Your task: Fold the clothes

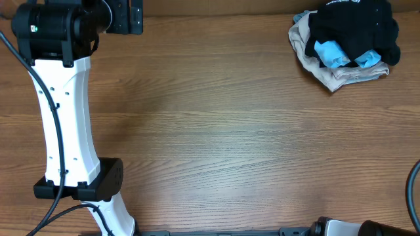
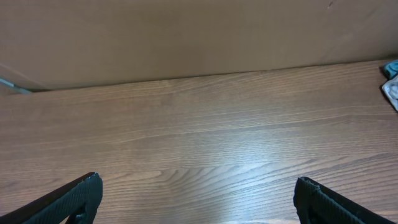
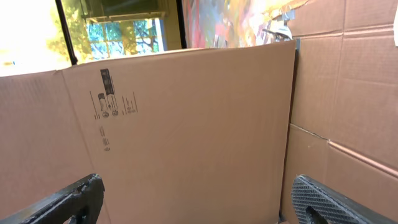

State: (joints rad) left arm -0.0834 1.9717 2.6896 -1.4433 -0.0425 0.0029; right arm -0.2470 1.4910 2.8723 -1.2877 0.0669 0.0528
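The clothes, a black garment (image 1: 357, 26) with small white lettering, lie crumpled on top of a pile at the table's far right corner. My left gripper (image 2: 198, 182) hovers over bare wood far to the left of the pile, open, with nothing between its fingers. In the left wrist view only a sliver of the pile's edge (image 2: 392, 87) shows at the right border. My right gripper (image 3: 198, 182) is open and empty, and faces cardboard walls; the garment does not show in its view.
Under the black garment lie a beige garment (image 1: 328, 71) and a light blue shirt (image 1: 331, 52). The left arm (image 1: 62, 124) stands along the table's left side. A cardboard wall (image 2: 186, 37) borders the far edge of the wooden table (image 1: 216, 131).
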